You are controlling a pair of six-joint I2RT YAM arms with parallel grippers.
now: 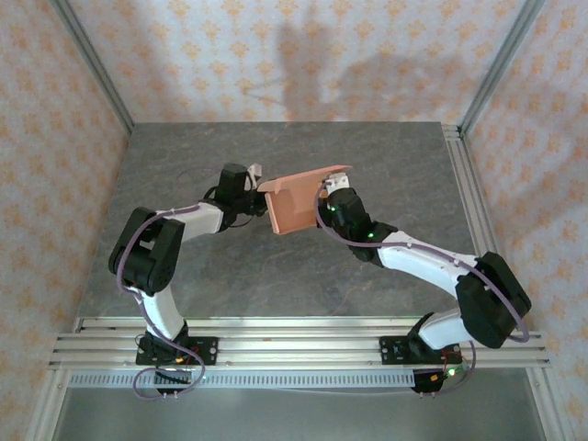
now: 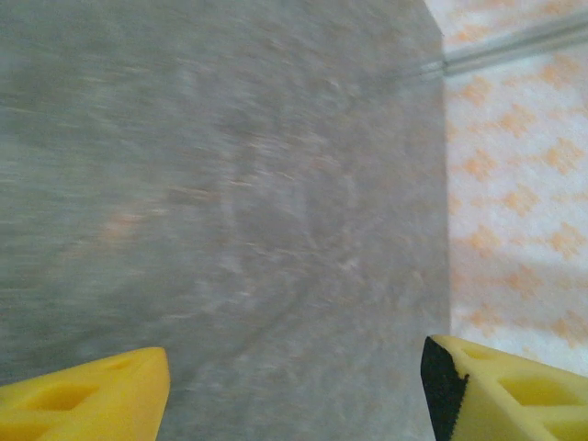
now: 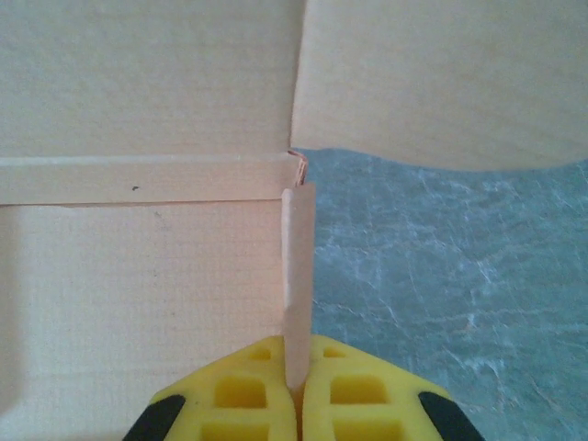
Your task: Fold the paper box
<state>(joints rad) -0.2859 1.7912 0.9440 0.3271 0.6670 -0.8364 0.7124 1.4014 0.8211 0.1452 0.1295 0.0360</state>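
The paper box (image 1: 296,200) is a salmon-orange card piece, partly folded and held up above the grey table between the two arms. My right gripper (image 1: 328,195) is shut on one thin upright wall of it. In the right wrist view that wall stands edge-on between the yellow fingers of the right gripper (image 3: 297,378), with a flat panel of the paper box (image 3: 138,294) to its left and a curved flap above. My left gripper (image 1: 256,177) sits just left of the box, touching nothing. In the left wrist view the left gripper (image 2: 294,390) is open, with bare table between its fingers (image 2: 92,400).
The grey stone-look table (image 1: 276,276) is bounded by aluminium rails along the front (image 1: 294,335) and the right side (image 1: 464,184). Patterned orange walls (image 1: 276,55) enclose the back and sides. The table's far edge and wall (image 2: 514,184) appear in the left wrist view.
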